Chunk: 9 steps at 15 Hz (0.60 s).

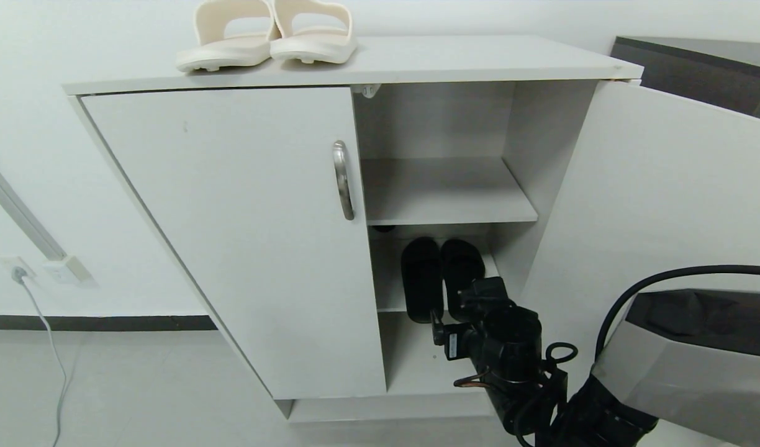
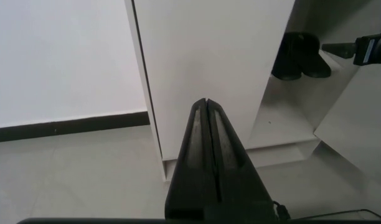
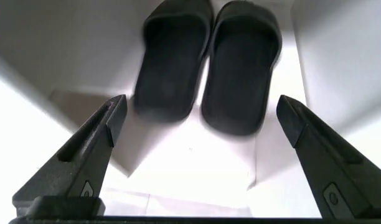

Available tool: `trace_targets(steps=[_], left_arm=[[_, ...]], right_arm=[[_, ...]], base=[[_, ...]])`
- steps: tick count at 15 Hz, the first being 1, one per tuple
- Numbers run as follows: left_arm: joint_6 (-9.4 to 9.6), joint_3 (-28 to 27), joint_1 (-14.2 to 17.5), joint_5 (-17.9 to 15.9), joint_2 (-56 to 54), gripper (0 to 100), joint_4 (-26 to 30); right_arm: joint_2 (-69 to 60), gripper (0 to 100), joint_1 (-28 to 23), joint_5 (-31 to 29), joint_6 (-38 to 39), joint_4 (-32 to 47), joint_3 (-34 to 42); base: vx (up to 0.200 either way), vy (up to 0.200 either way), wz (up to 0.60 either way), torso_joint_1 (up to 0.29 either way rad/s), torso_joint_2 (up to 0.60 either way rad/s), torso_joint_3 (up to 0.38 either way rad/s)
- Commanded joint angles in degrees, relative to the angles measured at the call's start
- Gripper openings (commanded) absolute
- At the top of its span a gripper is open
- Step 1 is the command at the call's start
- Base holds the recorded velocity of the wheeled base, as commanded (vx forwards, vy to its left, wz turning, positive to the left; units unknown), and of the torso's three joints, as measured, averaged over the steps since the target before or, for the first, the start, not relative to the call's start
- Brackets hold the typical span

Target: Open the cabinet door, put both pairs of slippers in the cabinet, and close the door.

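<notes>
Right claw [image 3: 201, 104], jaws apart, sits at the shelf's [image 1: 389, 292] front edge, the black pair [image 1: 420, 279] just beyond it; the cream pair [image 1: 305, 43] lies up and leftward at the cabinet top's [image 1: 479, 59] front edge, long axis front-to-back; left claw [image 2: 205, 106], pressed together, hangs low on that side.

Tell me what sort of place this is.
Probably a home-style entryway: a white shoe cabinet against a plain wall, cream slippers on top, black slippers inside, a wall socket low down.
</notes>
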Motion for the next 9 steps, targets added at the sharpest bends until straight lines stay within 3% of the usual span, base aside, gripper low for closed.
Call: trace_targets(steps=[1, 3, 9], left_arm=[[0.01, 0.01, -0.01, -0.02, 0.07, 0, -0.01], [-0.25, 0.01, -0.01, 0.07, 0.07, 0, -0.01], [-0.43, 0.01, -0.01, 0.07, 0.07, 0, -0.01]], right_arm=[[-0.02, 100, 0.02, -0.01, -0.01, 0.01, -0.01], [-0.02, 100, 0.11, -0.18, -0.01, 0.01, 0.08], [0.25, 100, 0.11, -0.18, -0.71, -0.7, 0.26]], base=[[-0.2, 0.0, 0.0, -0.002, 0.0, 0.002], [-0.2, 0.0, 0.0, 0.0, 0.0, 0.002], [0.0, 0.0, 0.0, 0.0, 0.0, 0.0]])
